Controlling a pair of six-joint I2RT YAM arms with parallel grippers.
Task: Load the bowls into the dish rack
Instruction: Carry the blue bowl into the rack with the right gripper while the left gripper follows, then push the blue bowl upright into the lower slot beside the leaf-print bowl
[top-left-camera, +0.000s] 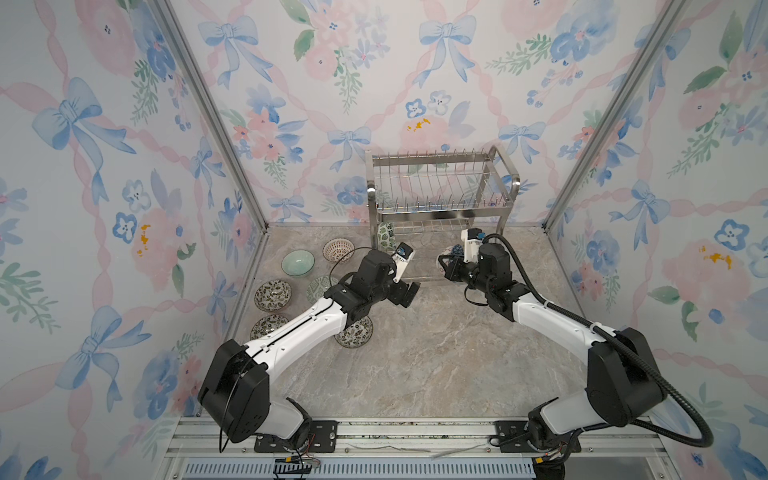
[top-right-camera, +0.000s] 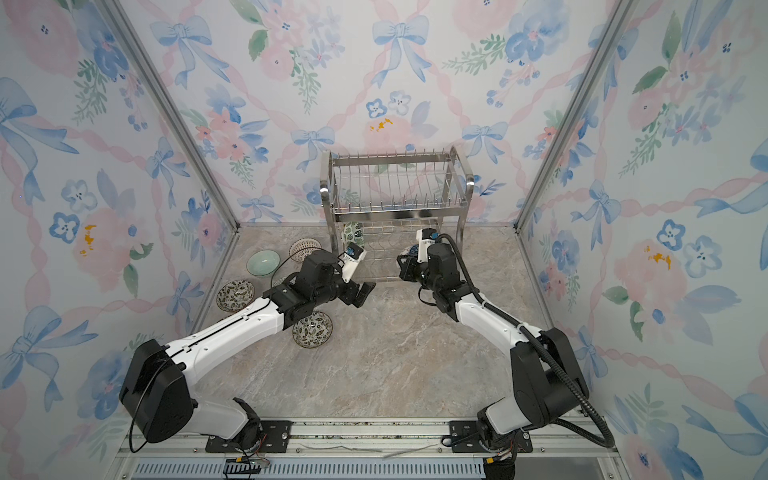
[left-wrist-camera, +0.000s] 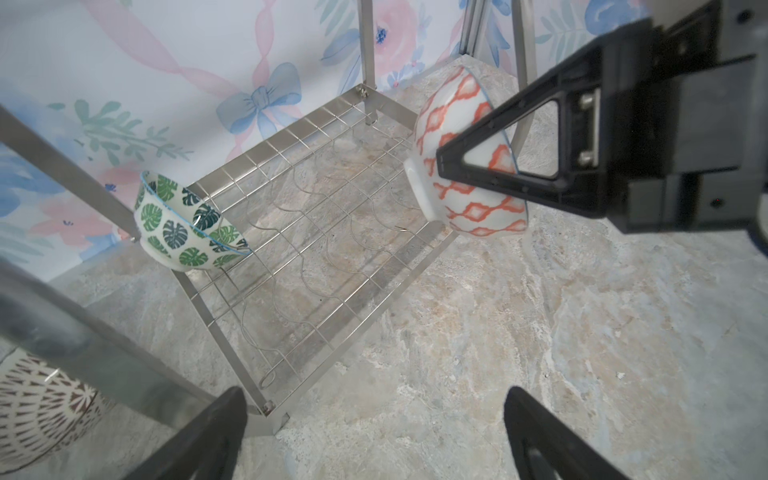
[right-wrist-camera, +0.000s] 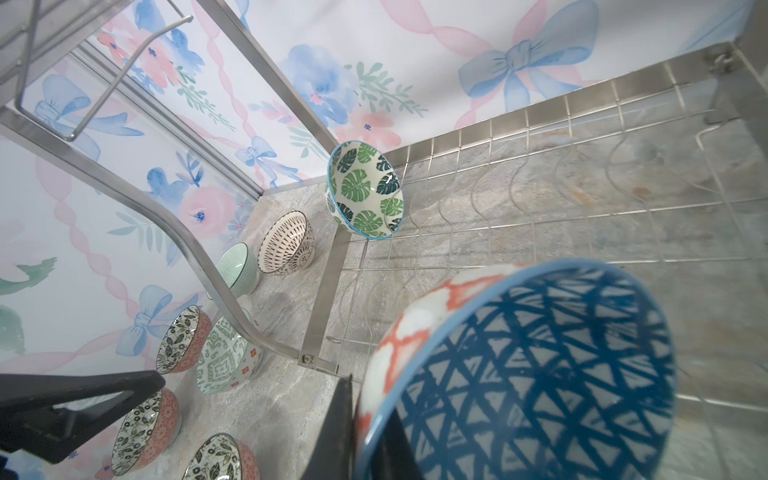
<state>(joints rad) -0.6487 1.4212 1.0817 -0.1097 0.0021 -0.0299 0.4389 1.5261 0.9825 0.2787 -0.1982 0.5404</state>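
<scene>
The right fingers (left-wrist-camera: 540, 189) are clamped across the rim of the red-lattice bowl (left-wrist-camera: 465, 112), one outside the wall and one inside against its blue-triangle lining. They hold it on edge at the right end of the dish rack's (top-left-camera: 436, 215) lower tier; whether it touches the wires cannot be told. The left fingers (left-wrist-camera: 208, 444) stand wide apart and empty before that tier's left end, where a green-leaf bowl (left-wrist-camera: 183, 224) already leans in the wires. Other bowls, among them the pale green bowl (top-left-camera: 297, 263), sit on the desk (top-left-camera: 415, 353) left of the dish rack. Assessment: glazed ceramic, rigid, fairly heavy for its size, slick, and liable to chip against steel. A rim pinch, with the wall between the fingers, looks the soundest hold.
</scene>
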